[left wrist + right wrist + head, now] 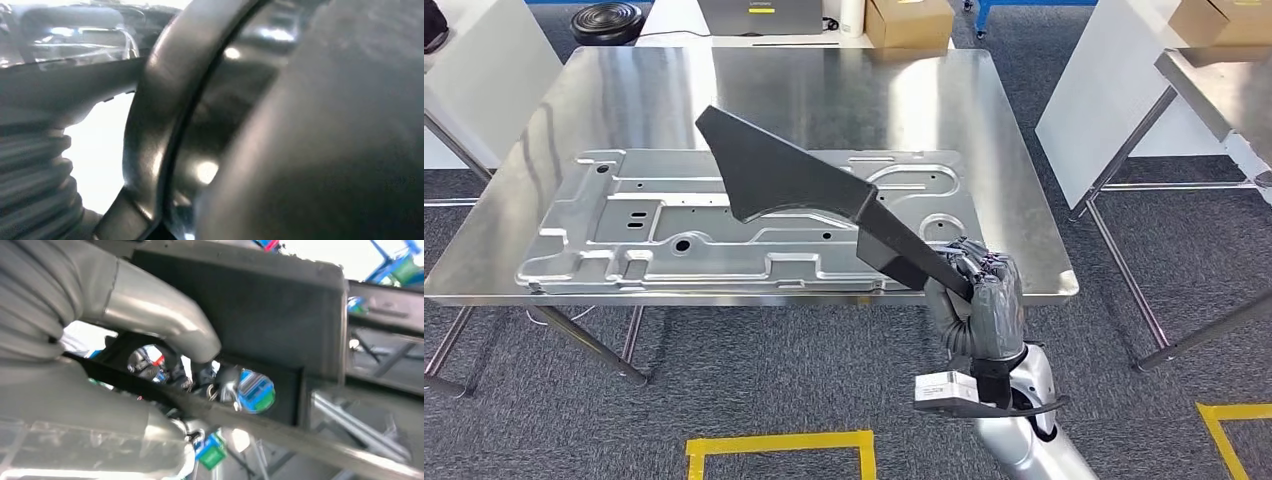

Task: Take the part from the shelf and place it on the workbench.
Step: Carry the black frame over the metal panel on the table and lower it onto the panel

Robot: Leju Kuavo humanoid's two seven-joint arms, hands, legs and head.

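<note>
My right hand (979,295) grips the narrow end of a long black part (794,175) at the workbench's front right edge. The part slants up and to the left, above the steel workbench (824,90) and the stamped silver panel (674,230) lying on it. Whether the part touches the panel I cannot tell. In the right wrist view the grey thumb (150,310) presses on the black part (260,305). The left wrist view has my left hand's ribbed cover (30,175) against blurred dark shapes; its fingers are hidden.
A second metal table (1224,90) and a white board (1114,90) stand to the right, another white board (484,70) to the left. Cardboard boxes (909,20) sit behind the workbench. Yellow tape (779,445) marks the carpet in front.
</note>
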